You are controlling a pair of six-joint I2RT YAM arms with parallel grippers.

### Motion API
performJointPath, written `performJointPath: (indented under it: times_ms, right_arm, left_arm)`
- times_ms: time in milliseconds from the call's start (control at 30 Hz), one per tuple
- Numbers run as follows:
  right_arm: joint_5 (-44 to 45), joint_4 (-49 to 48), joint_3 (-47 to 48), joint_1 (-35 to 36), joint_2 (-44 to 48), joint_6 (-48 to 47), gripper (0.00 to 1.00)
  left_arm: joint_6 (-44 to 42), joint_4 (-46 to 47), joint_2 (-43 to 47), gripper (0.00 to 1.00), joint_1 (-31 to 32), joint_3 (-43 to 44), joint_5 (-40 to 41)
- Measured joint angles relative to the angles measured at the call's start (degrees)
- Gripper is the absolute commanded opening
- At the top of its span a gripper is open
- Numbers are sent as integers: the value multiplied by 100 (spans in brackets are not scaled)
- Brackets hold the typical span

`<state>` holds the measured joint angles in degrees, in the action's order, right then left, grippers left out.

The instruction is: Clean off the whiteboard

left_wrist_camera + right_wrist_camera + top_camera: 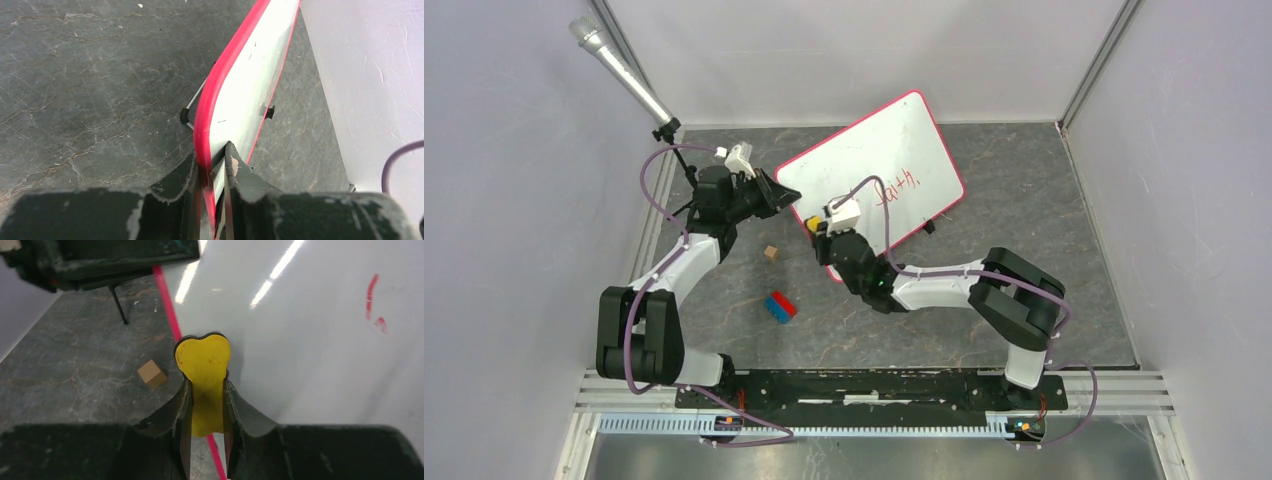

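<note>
- Grey, stone-patterned table [992,341] fills the floor of the cell, enclosed by pale walls [514,200] on the left, right and far sides.
- Both arm bases are bolted to a black rail [874,385] along the near edge.
- A red and blue block [780,306] lies on the table between the two arms, ahead of the rail.
- A small wooden cube [771,252] sits just beyond the block, apart from it; the right wrist view shows it [151,373] left of the fingers.
- Right gripper [205,385] reaches in from the right. Its jaws are narrow and clamp the stem of a yellow eraser [204,357]. The eraser head sits at the board's near left area, just inside the red rim. Contact with the surface cannot be confirmed.
- Left gripper [214,160] reaches in from the left. Its jaws are nearly closed and pinch the left edge of the whiteboard [245,95], one finger on each face.
- In the top view the whiteboard [864,165] occupies the far centre of the table, rotated diagonally, its far corner close to the back wall. It appears propped at a slant rather than flat.
- Red writing [900,188] marks the right half of the board.
- A black foot [927,226] shows at the board's near right edge.
- A microphone [619,70] on a stand occupies the far left corner.
</note>
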<state>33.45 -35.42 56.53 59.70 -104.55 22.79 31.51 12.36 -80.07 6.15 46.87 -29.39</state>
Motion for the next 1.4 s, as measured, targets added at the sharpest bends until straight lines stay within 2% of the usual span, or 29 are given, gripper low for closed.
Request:
performJointPath:
  times_ms: [100, 267, 467, 667, 867, 1200, 1400]
  right_arm:
    - [-114, 87, 127, 197, -46, -262, 23]
    - [-319, 280, 278, -131, -24, -455, 23]
    - [-590, 490, 367, -1158, 127, -240, 23]
    - [-636, 321, -350, -1759, 389, 433, 23]
    - [-535, 254, -522, -1709, 446, 520, 23]
    - [-345, 389, -188, -715, 302, -649, 25]
    - [-673, 345, -240, -1051, 343, -374, 25]
  left_arm:
    - [0, -2, 17, 2, 9, 0, -13]
    - [-33, -11, 20, 2, 11, 0, 37]
    - [-37, -17, 20, 2, 17, 0, 35]
    - [-37, -35, 20, 2, 24, 0, 42]
    - [-37, -37, 20, 2, 24, 0, 31]
    - [-39, -35, 24, 2, 24, 0, 31]
    - [-42, -28, 22, 2, 24, 0, 55]
